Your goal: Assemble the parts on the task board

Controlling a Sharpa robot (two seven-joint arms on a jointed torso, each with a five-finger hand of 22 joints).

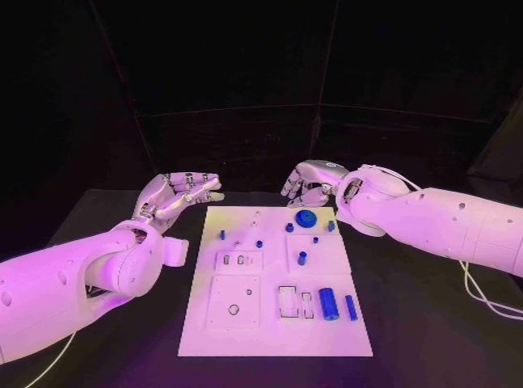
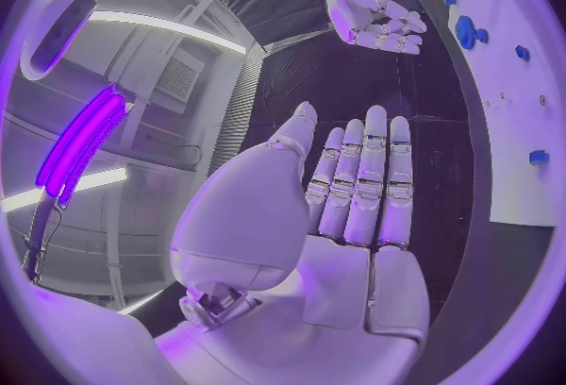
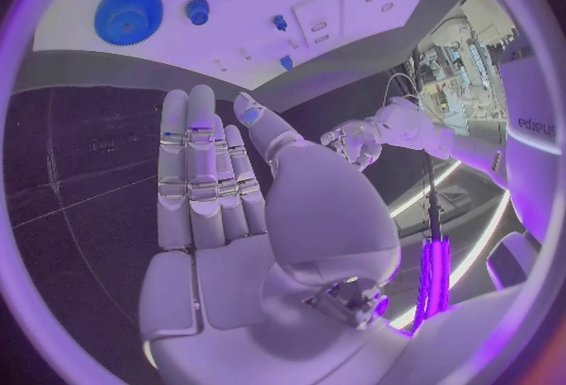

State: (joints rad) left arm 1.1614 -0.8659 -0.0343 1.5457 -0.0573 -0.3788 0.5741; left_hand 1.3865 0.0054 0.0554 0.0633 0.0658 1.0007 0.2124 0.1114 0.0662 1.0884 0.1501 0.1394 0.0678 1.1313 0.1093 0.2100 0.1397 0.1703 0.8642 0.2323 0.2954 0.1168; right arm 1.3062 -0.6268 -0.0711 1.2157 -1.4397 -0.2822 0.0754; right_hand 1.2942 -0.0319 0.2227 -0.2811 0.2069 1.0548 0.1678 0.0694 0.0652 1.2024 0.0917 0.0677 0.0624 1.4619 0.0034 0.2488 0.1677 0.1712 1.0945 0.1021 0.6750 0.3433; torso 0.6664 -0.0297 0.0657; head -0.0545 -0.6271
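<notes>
On the black table (image 1: 121, 202) I see loose parts (image 1: 329, 304) on the task board (image 1: 273, 331), left hand (image 1: 179, 192) and right hand (image 1: 311, 182) spread, holding nothing.

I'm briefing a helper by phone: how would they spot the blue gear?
Find the white task board mid-table. At its far edge, near the right robot hand, lies the blue gear. It is a flat toothed disc, wider than every neighbouring blue peg.

Violet light tints all views. The board (image 1: 273, 323) is the brightest surface, dark table (image 1: 424, 323) and backdrop around it. Wrist views show strong fisheye bending at the rims; a glowing purple strip lamp (image 2: 83, 140) produces glare.
</notes>
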